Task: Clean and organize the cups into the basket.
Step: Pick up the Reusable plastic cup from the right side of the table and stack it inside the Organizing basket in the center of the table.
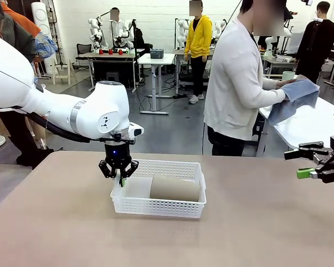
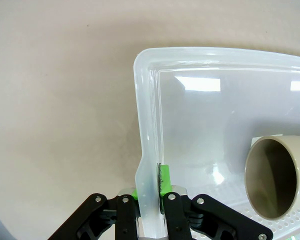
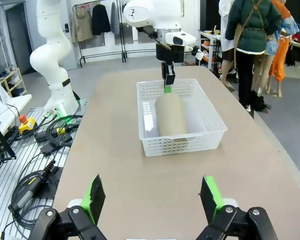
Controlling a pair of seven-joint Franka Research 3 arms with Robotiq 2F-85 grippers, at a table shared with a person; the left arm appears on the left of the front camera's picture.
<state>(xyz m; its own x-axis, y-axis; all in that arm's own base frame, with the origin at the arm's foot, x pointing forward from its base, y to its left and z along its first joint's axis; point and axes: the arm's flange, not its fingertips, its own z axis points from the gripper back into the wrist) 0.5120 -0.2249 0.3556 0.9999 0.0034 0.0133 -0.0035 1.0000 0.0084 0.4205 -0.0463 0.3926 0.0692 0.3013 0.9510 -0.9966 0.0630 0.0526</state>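
Note:
The white lattice basket [image 1: 157,208] stands mid-table with one tan cup [image 1: 175,189] lying on its side inside. My left gripper [image 1: 121,179] points down, shut on the basket's left wall. In the left wrist view that gripper [image 2: 149,189] pinches the basket rim [image 2: 146,145] between its green pads, and the cup's open mouth [image 2: 270,179] faces the camera. My right gripper [image 1: 317,167] hovers open at the table's right side, well away from the basket [image 3: 208,114] and cup [image 3: 170,117]. At the far side a person wipes a pale mint cup [image 1: 288,75] with a blue-grey cloth [image 1: 298,99].
The tan tabletop [image 1: 72,222] has free room around the basket. A white side table [image 1: 312,125] stands behind the right end, next to the person. In the right wrist view cables [image 3: 55,131] and the left arm's base [image 3: 55,75] lie off the table's edge.

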